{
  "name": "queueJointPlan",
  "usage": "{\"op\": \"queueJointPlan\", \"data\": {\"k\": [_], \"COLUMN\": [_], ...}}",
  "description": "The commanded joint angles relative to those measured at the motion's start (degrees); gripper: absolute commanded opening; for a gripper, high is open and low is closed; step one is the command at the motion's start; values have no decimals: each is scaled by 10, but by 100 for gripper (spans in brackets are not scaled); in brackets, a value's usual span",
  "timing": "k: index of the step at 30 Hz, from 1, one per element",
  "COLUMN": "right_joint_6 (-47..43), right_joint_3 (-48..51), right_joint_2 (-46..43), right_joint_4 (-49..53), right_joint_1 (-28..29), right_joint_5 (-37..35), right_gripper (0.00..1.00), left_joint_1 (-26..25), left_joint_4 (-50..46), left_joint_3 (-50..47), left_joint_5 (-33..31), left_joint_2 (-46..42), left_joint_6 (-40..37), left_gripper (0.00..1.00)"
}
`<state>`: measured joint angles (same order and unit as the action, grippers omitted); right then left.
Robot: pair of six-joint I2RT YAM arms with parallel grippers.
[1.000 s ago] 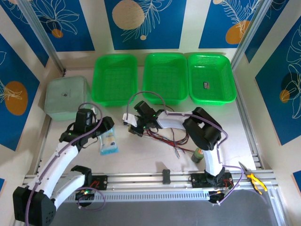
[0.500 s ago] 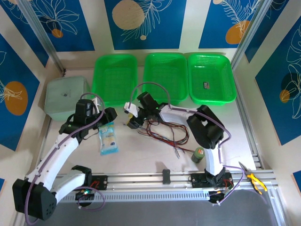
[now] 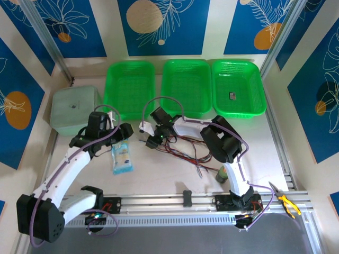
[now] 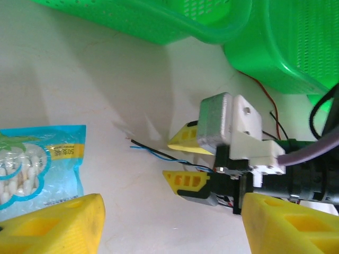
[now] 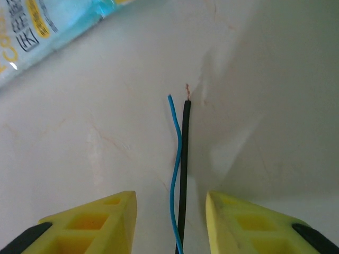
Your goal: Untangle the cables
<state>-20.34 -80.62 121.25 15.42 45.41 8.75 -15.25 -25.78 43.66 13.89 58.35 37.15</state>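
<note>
The right gripper [image 5: 169, 203] hangs over the pale table [image 5: 275, 63] with its yellow fingers [image 5: 90, 222] apart. Between them a thin blue cable [image 5: 172, 185] and a thicker black cable [image 5: 186, 127] run side by side up from the bottom edge, touching neither finger, the black one ending in bare strands. A blue printed packet [image 5: 42, 21] crosses the top left corner.

Pale cream table top [image 5: 79, 148]: smooth, faint veining, low sheen. Thin black and blue cables [image 5: 183, 159]: smooth plastic sheath, slight gloss; bare coppery strands at black tip. Right gripper [image 5: 169, 196]: yellow fingers [image 5: 90, 219] matt moulded plastic, hollow cells. Blue printed cotton swab packet: glossy plastic film. Green mesh baskets [image 3: 130, 87]: shiny plastic. Silver rail [image 3: 159, 200], lower frame: brushed metal. Grey-green lidded box [image 3: 74, 108], upper left: perhaps frosted plastic.
</note>
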Motion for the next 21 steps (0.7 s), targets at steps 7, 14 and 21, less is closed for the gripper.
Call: {"op": "queueJointPlan", "data": {"k": [7, 14, 21], "right_joint_6": [-21, -60, -38], "right_joint_3": [17, 74, 100], "right_joint_2": [20, 22, -25], "right_joint_4": [15, -47, -81], "right_joint_1": [9, 48, 48], "right_joint_5": [-14, -115, -98], "right_gripper": [30, 16, 2], "left_joint_1": [-1, -1, -1], "left_joint_4": [0, -28, -55], "left_joint_3": [28, 31, 32], "left_joint_5": [30, 13, 4], "left_joint_2": [-7, -33, -62], "left_joint_6": [5, 6, 8], "left_gripper": [70, 70, 70]}}
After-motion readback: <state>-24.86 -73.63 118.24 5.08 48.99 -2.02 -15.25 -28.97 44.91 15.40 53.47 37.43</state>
